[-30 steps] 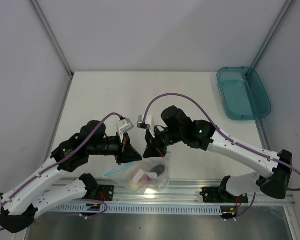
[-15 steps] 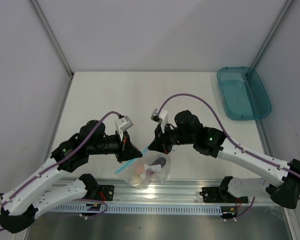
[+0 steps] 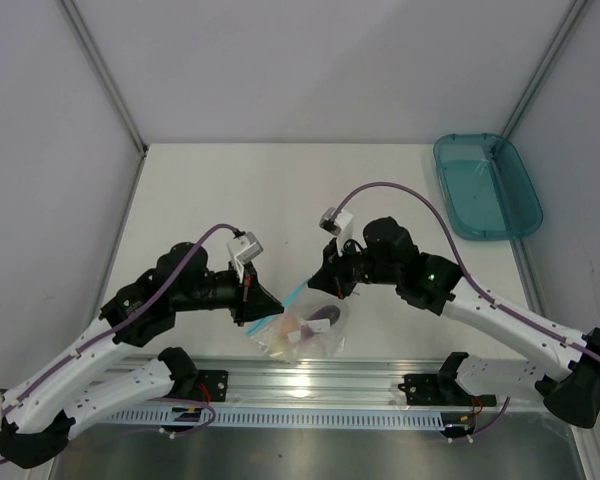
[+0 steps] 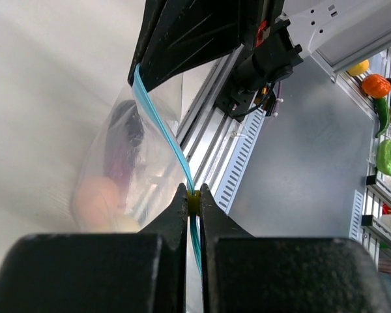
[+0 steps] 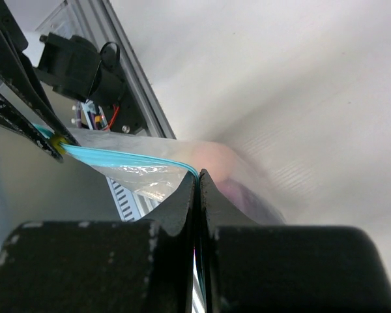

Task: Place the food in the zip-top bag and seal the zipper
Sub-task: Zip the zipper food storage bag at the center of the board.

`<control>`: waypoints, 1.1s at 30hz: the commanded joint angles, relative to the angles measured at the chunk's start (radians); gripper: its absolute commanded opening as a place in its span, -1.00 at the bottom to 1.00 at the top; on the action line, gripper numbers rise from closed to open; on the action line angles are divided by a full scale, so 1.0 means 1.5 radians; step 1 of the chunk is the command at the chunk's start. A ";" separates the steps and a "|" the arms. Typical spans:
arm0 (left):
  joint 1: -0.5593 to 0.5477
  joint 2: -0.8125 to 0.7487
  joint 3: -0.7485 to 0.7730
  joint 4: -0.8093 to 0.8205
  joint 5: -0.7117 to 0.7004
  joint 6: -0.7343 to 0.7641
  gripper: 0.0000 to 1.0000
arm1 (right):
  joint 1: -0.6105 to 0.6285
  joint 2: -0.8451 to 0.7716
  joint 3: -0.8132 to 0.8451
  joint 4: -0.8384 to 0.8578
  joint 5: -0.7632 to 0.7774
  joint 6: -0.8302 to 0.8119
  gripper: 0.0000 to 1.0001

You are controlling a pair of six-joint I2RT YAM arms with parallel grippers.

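Between my two pincers the zipper (image 3: 292,296) runs as a taut teal line. My left gripper (image 4: 191,195) is clamped tight on one stretch of it, and a short tail of strip runs on past the tips toward the wrist. My right gripper (image 5: 198,179) is pinched closed on the strip farther along. The zip-top bag (image 3: 305,330) hangs just under both sets of tips, bulging between them. The food sits inside: the purple piece (image 3: 322,318) nearer my right pincer, the peach-pink piece (image 3: 302,325) about midway, the cream piece (image 3: 277,338) nearer my left. I cannot tell whether the bag touches the table. The teal tray (image 3: 480,190) lies well apart, out beyond my right pincer.
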 commanded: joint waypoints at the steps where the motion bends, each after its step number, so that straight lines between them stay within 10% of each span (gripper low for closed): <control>1: -0.005 -0.020 0.000 -0.010 0.024 -0.013 -0.99 | -0.029 -0.020 -0.013 0.004 0.086 0.005 -1.00; 30: -0.005 -0.058 -0.015 -0.034 -0.080 -0.024 -0.99 | -0.052 -0.069 -0.031 -0.063 0.170 0.030 -1.00; 33: -0.005 -0.053 -0.019 -0.025 -0.085 -0.025 -0.61 | -0.032 -0.047 -0.023 -0.054 0.176 0.030 -1.00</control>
